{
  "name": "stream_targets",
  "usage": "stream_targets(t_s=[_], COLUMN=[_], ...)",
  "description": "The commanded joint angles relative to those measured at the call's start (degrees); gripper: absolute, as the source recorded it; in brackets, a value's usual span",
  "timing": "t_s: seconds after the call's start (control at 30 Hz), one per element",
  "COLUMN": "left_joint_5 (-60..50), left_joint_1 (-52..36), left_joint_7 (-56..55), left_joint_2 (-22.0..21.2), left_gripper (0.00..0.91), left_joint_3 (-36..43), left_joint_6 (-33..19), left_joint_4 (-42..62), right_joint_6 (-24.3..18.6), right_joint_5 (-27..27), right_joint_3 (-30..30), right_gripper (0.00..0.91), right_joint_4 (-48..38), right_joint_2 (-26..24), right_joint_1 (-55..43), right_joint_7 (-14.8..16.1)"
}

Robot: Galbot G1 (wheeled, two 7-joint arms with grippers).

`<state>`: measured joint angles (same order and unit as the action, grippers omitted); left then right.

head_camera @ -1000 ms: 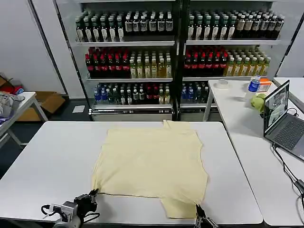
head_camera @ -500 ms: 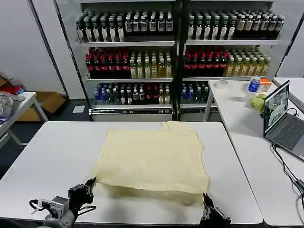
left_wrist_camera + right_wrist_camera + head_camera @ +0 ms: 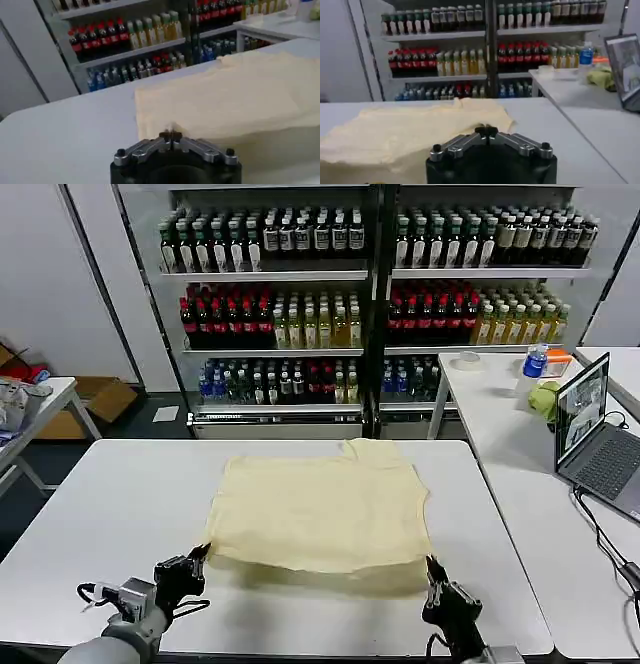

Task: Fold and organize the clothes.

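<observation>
Left gripper (image 3: 199, 556): clamped on near-left garment (image 3: 320, 509) corner | right gripper (image 3: 433, 572): clamped on near-right corner | near edge lifted off white table (image 3: 100, 504)

You are working under bright, even overhead room light. The white table (image 3: 110, 514) is reflecting it softly, with no hard glare. The garment (image 3: 320, 514) is casting a faint, diffuse shadow on the table top, beneath its raised hem. In both wrist views the bottle shelves (image 3: 485, 50) behind are looking soft and slightly out of focus, and the cloth's weave is reading blurred.
</observation>
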<state>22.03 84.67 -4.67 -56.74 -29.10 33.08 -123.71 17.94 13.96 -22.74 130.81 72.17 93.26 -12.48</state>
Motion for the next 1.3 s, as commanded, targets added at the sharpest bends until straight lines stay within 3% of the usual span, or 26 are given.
stream_targets(t_s=[0.03,0.33,0.8,1.27,1.3], left_joint_5=[0.22,-0.44,-2.89,-3.49,-3.49], left_joint_1=[-6.14,-12.63,-18.58,-19.87,-19.89], left_joint_7=[0.01,-0.03,-0.30,-1.04,-1.08], left_joint_2=[0.30,0.05,-1.73,-3.55,-3.55], left_gripper=[0.010,0.010,0.010,0.010,0.010], left_joint_3=[1.93,5.85,11.31,11.85,11.86], left_joint_6=[-0.06,-0.11,-0.33,-1.06,-1.06], left_joint_4=[4.61,11.17,17.51,20.84,20.86], right_joint_6=[0.97,4.34,3.90,2.26,2.45], right_joint_5=[1.96,1.82,-0.11,-3.49,-3.68], right_joint_3=[0.02,3.72,7.05,8.43,8.41], right_gripper=[0.000,0.000,0.000,0.000,0.121], right_joint_4=[-6.38,-13.41,-21.28,-26.48,-26.71], right_joint_2=[-2.88,-2.75,-1.00,2.37,2.59], right_joint_1=[-10.59,-20.04,-25.15,-27.36,-27.43], right_joint_7=[-0.02,-0.28,0.46,0.99,1.00])
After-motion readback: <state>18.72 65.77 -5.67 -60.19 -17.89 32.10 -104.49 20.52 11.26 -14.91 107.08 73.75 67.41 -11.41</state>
